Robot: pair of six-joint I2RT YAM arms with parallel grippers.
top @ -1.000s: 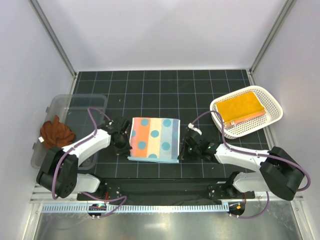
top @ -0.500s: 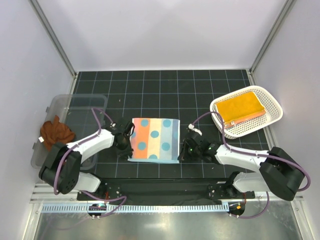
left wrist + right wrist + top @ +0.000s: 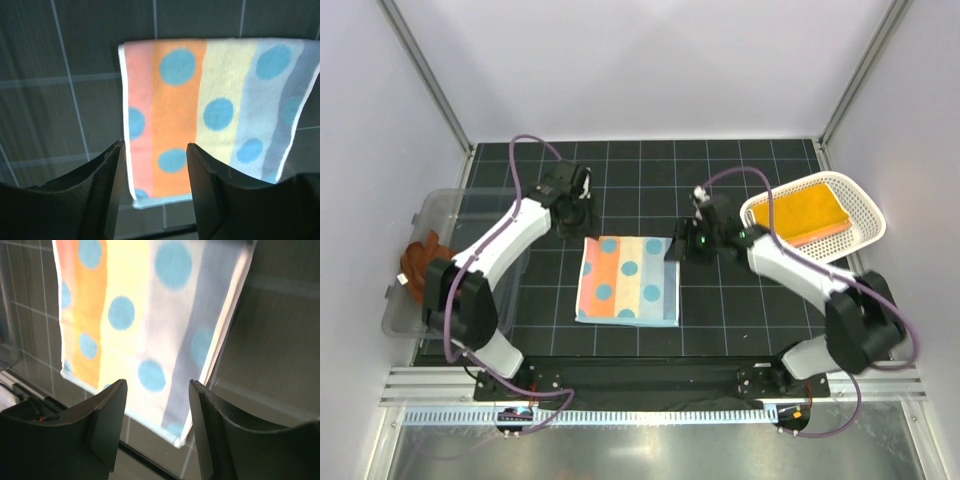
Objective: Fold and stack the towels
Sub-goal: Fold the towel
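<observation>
Left claw (image 3: 575, 213) is hovering just beyond the far left corner of the polka-dot towel (image 3: 628, 280). This is a folded cloth striped pink, orange, yellow and pale blue with blue spots. It is lying flat at the middle of the black gridded bench (image 3: 650, 165).

In the left wrist view, the two dark fingers (image 3: 107, 185) are standing wide apart. They are gripping nothing, and the towel's stripes are showing through the gap.

Right claw (image 3: 685, 245) is hanging beside the towel's far right corner. Its fingers (image 3: 210, 430) are likewise spread wide and holding nothing. Neither claw is touching the cloth or the bench.

At the right, the white perforated plastic basket (image 3: 840, 250) is holding a folded yellow-orange towel (image 3: 800, 212). A paler pinkish edge is peeking out along its near side, possibly a second cloth.

At the left edge, the clear plastic bin (image 3: 470, 205) is sitting with a crumpled rust-brown cloth (image 3: 428, 265) bunched in its near end.
</observation>
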